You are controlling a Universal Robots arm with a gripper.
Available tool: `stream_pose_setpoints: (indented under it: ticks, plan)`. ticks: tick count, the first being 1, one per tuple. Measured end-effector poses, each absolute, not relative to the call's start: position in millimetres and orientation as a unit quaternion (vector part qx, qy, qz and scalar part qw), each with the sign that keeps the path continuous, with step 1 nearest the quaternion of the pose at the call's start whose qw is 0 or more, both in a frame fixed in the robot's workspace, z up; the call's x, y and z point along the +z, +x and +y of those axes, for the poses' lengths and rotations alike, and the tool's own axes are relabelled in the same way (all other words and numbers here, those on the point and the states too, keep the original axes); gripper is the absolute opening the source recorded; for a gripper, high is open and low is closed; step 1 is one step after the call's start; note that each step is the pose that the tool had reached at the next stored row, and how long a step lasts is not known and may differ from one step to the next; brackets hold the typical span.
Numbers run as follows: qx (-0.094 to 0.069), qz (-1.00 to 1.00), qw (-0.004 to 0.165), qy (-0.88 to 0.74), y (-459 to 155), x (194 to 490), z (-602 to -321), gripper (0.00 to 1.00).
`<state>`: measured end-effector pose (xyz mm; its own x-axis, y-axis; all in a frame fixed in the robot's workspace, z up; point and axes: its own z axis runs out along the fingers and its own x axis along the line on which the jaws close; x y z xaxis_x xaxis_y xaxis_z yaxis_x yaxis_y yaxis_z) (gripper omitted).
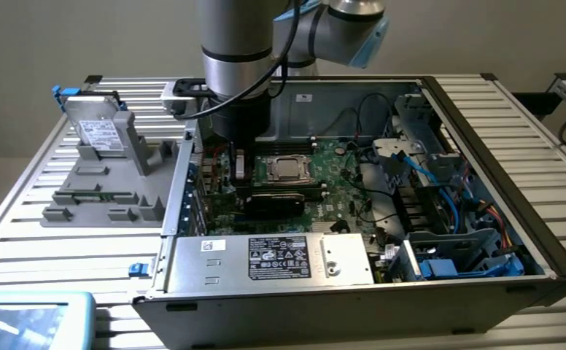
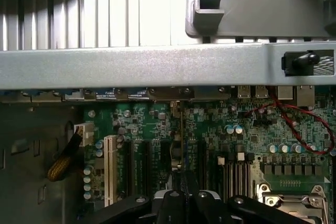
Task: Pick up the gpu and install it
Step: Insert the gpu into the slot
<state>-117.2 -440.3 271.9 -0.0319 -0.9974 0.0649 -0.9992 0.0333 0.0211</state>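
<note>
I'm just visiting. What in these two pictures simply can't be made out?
- hand: the wrist view's edge cuts off all but its fingertips. In the exterior view the arm stands in front of it.
- gpu: seen edge-on in the wrist view, so its faces are hidden. Whether it sits in a slot is unclear.
- label on the power supply: its print is too small to read in the exterior view.

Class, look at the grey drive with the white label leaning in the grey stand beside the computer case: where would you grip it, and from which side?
Probably by its upper end, pinched across the thin thickness, coming from above. The drive stands tilted with its lower end seated in the stand, so the top is the free part.
</note>
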Motion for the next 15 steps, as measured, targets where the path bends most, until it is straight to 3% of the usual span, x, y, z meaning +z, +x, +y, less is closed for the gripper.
stream_pose_setpoints:
  ticks: [15]
  plan:
    - [0.014,-0.718,0.032,0.695,-91.9,274.2,-443.0,0.12]
